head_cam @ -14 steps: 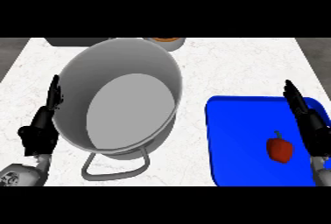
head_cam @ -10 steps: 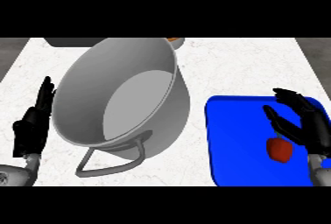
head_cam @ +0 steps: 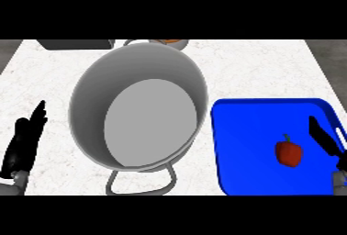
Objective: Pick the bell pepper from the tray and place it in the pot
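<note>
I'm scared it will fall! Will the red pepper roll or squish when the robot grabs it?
The bell pepper looks rounded and lumpy, so a nudge would probably rock or roll it on the flat blue tray. It is small beside the right hand, so likely light. Its smooth skin might slip.

Pot at the counter's middle, tray to its right.

The pot (head_cam: 88,92) stands mid-counter (head_cam: 271,69), its loop handle (head_cam: 139,180) at 6 o'clock, toward the robot. The tray (head_cam: 247,137) lies at the pot's 4 o'clock, just beside it, with the bell pepper (head_cam: 290,153) on it, right of the tray's middle. The right hand (head_cam: 324,140) is at the pepper's 3 o'clock, over the tray's right edge. The left hand (head_cam: 24,142) is at the pot's 8 o'clock. A boxy object (head_cam: 76,44) sits at the pot's 11 o'clock, on the far edge.
</note>
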Controlling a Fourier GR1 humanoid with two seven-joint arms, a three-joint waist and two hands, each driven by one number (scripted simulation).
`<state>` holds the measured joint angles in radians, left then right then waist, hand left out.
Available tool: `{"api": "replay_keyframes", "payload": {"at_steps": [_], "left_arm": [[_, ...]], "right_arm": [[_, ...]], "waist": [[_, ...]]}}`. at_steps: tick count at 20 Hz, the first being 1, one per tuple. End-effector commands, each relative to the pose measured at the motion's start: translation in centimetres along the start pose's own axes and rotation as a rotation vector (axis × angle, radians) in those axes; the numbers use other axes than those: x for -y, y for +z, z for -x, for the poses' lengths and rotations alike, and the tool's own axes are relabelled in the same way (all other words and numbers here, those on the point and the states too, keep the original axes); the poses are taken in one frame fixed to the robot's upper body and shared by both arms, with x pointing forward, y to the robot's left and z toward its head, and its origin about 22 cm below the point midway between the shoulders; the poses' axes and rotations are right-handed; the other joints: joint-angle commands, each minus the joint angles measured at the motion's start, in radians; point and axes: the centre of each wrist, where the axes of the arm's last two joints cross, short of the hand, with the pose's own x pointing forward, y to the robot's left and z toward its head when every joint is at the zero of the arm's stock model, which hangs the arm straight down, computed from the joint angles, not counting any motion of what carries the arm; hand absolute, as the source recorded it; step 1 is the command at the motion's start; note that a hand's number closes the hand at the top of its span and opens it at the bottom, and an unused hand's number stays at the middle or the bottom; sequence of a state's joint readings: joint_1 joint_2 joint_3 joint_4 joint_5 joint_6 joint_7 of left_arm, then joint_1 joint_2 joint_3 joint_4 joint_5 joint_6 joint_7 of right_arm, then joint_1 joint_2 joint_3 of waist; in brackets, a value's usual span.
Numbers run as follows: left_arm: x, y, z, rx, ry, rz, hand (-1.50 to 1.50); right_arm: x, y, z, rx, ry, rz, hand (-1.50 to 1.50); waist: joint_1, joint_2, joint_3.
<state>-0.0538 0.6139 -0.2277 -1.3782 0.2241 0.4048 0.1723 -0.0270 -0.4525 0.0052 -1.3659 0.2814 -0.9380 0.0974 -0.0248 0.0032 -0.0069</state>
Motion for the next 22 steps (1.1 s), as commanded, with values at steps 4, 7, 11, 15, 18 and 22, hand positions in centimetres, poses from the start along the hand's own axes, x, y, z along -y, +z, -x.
{"api": "replay_keyframes", "payload": {"at_steps": [4, 7, 11, 15, 18, 22], "left_arm": [[0.8, -0.1, -1.0, -0.071, -0.01, 0.02, 0.0], [0.4, -0.3, -0.9, -0.075, 0.012, 0.009, 0.0], [-0.3, -0.6, -1.7, -0.069, -0.017, 0.012, 0.0], [0.2, -0.9, -2.4, -0.052, -0.017, 0.029, 0.0], [0.0, -1.1, -2.0, -0.069, -0.013, 0.022, 0.0], [-0.2, -1.1, -1.4, -0.076, -0.028, 0.023, 0.0]], "right_arm": [[-2.6, 6.3, 0.2, -0.005, 0.111, 0.098, -1.5], [-1.6, 6.2, 1.9, -0.12, 0.267, -0.027, -1.5], [-0.9, 5.0, 1.5, -0.226, 0.399, -0.1, -1.5], [-1.7, 4.1, -1.4, -0.32, 0.515, -0.219, -1.5], [-2.5, 5.4, -3.6, -0.453, 0.588, -0.354, -1.5], [-2.8, 4.2, -9.9, -0.518, 0.626, -0.446, -1.5]], "waist": [[0.015, -0.005, -0.002], [0.009, -0.003, -0.007], [0.015, -0.003, -0.009], [0.026, -0.002, -0.011], [0.023, -0.004, -0.008], [0.031, -0.008, -0.002]]}}
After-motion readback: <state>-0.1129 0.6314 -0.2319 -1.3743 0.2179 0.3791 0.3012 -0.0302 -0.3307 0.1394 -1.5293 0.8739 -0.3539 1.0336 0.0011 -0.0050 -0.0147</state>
